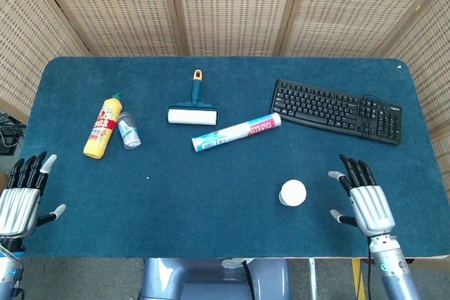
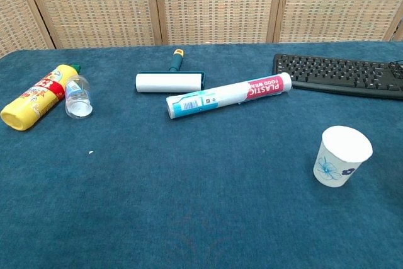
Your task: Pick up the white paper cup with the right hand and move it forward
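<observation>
The white paper cup (image 1: pixel 292 192) stands upright on the blue table, near the front edge and right of centre; the chest view shows the cup (image 2: pixel 341 155) with a blue flower print. My right hand (image 1: pixel 366 201) hovers open to the right of the cup, fingers spread and pointing away, a clear gap between them. My left hand (image 1: pixel 21 198) hangs open at the table's front left corner, holding nothing. Neither hand appears in the chest view.
A black keyboard (image 1: pixel 337 110) lies at the back right. A plastic wrap roll (image 1: pixel 236 132), a lint roller (image 1: pixel 193 108), a yellow bottle (image 1: pixel 103 126) and a small clear bottle (image 1: pixel 129 130) lie across the middle and left.
</observation>
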### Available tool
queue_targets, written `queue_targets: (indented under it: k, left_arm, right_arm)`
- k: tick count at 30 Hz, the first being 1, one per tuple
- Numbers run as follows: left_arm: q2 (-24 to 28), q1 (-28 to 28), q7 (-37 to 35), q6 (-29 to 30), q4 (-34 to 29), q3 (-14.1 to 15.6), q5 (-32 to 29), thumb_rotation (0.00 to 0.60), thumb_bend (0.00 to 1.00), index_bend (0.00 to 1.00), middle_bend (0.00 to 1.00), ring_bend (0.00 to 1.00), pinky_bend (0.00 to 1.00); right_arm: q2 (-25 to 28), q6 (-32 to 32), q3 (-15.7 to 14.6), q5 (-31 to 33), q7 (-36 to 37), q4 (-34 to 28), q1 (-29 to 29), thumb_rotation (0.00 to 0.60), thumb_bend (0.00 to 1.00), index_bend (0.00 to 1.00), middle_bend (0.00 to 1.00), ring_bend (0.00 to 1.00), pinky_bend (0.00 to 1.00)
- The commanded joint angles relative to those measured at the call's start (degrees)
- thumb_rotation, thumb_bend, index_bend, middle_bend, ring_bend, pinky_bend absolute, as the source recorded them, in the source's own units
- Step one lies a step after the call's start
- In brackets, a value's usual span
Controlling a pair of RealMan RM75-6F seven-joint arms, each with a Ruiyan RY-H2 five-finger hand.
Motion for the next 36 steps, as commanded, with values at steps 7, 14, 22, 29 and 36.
queue_targets:
  k: [7, 14, 22, 29, 36]
  left_arm:
    - [0.6, -0.1, -1.7, -1.0, -0.6, -0.2, -1.3, 0.6, 0.15, 0.0, 0.0, 0.0, 0.0]
    - [0.9, -0.3, -1.7, -0.9, -0.4, -0.3, -0.8, 0.6, 0.16, 0.0, 0.0, 0.0, 0.0]
    - [0.0, -0.4, 0.2, -0.6, 0.0, -0.1, -0.3, 0.6, 0.16, 0.0, 0.0, 0.0, 0.0]
    - [-0.1, -0.5, 0.4, -0.9, -0.1, -0.1, -0.5, 0.6, 0.16, 0.0, 0.0, 0.0, 0.0]
    - [0.2, -0.3, -0.4, -0.5, -0.1, -0.1, -0.3, 0.6, 0.16, 0.0, 0.0, 0.0, 0.0]
  right_arm:
    - [-5.3, -8.8, 0.8, 8.2, -7.5, -3.0, 4.2, 0.6, 0.25, 0.28, 0.0, 0.0, 0.0]
    - [-6.3, -9.9, 1.3, 11.9, -12.8, -3.9, 5.4, 0.6, 0.25, 0.28, 0.0, 0.0, 0.0]
    - [-8.2, -9.6, 2.0, 13.5, -14.4, -2.7, 6.4, 0.6, 0.27, 0.28, 0.0, 0.0, 0.01]
    - [-9.1, -10.9, 2.3, 16.3, -18.8, -3.2, 8.2, 0.6, 0.27, 0.3, 0.0, 0.0, 0.01]
    - [-10.6, -11.4, 2.6, 19.6, -22.4, -3.1, 9.7, 0.6, 0.27, 0.32, 0.0, 0.0, 0.02]
